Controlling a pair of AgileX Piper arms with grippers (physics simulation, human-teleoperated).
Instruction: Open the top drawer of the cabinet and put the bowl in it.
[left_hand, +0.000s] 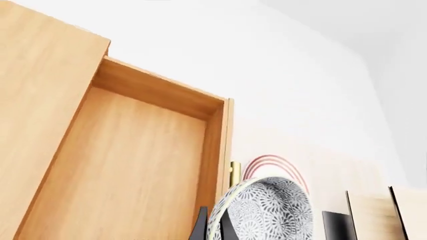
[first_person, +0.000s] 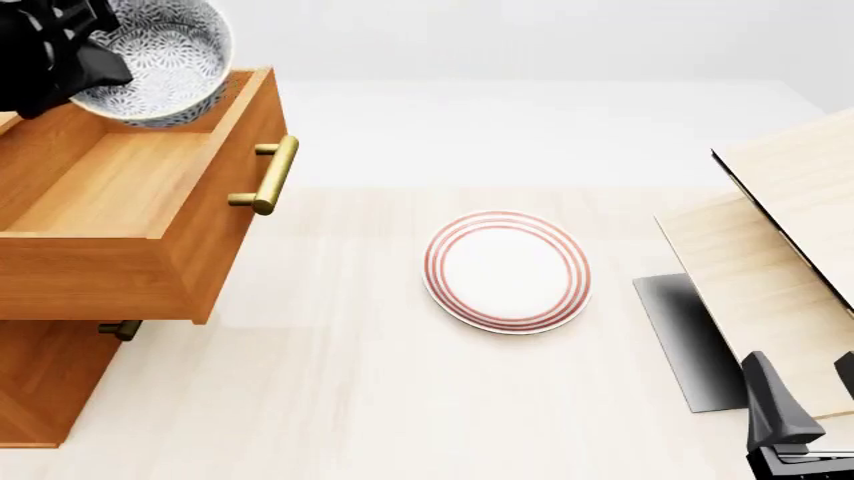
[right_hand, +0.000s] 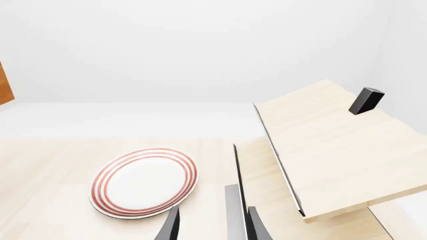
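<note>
While above top drawer (first_person: 120, 190), bowl (first_person: 160, 60) aloft.

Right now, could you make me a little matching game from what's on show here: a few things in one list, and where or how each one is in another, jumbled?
Things:
1. bowl
2. top drawer
3. plate
4. right gripper

States:
A. lying flat on the table
B. pulled out, nothing inside
C. open, holding nothing
D. held in the left gripper above the drawer

Pairs: 1-D, 2-B, 3-A, 4-C
</note>
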